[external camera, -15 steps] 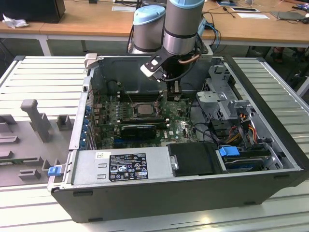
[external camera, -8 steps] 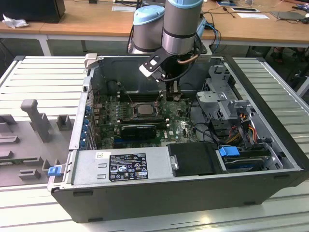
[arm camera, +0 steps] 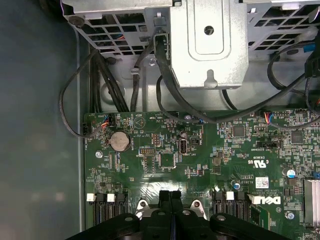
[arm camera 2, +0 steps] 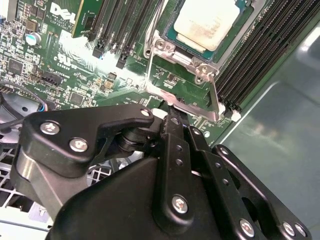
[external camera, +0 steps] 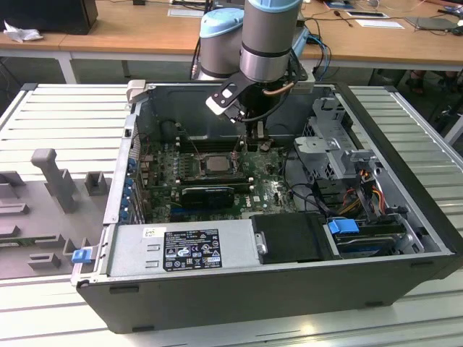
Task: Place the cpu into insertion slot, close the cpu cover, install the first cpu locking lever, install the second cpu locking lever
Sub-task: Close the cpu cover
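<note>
The cpu (arm camera 2: pixel 207 22), pale silvery on top, lies in the insertion slot (arm camera 2: pixel 161 46) on the green board; the exterior view shows the cpu (external camera: pixel 217 163) mid-case. The cpu cover (arm camera 2: pixel 190 106), a thin metal frame with a square window, stands tilted up off the slot, hinged at the slot's edge. My gripper (arm camera 2: pixel 172 120) is shut, its black fingertips pressed together right at the cover's free edge, and whether they touch it I cannot tell. In the first wrist view the gripper (arm camera: pixel 170 196) hangs low over the board. From outside, the gripper (external camera: pixel 249 134) sits just behind the cpu.
Long black memory slots (arm camera 2: pixel 260 55) flank the socket. A black graphics card (external camera: pixel 208 194) lies in front of it, with the power supply (external camera: pixel 184 249) nearer still. A metal drive cage (arm camera: pixel 207 45) and black cables (arm camera: pixel 100 80) crowd the case's end.
</note>
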Robot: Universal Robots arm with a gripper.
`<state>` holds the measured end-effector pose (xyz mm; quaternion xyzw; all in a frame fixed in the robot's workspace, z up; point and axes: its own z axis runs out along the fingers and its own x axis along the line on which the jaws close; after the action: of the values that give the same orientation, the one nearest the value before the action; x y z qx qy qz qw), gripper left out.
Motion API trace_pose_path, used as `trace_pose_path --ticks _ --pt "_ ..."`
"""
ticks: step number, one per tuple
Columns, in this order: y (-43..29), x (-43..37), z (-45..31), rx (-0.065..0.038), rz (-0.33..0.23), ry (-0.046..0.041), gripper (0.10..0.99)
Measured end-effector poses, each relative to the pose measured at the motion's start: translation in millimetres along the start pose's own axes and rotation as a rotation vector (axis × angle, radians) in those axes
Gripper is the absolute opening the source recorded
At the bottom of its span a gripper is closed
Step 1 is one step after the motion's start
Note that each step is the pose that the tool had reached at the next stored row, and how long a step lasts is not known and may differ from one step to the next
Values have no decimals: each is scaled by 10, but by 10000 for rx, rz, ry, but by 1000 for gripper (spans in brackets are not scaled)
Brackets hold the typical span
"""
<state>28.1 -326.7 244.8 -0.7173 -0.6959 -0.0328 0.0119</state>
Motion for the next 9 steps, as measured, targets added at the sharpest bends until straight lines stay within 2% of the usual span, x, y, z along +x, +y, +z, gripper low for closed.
trace_pose_path --ticks 9 --pt "-32 -1 -1 0 0 1 106"
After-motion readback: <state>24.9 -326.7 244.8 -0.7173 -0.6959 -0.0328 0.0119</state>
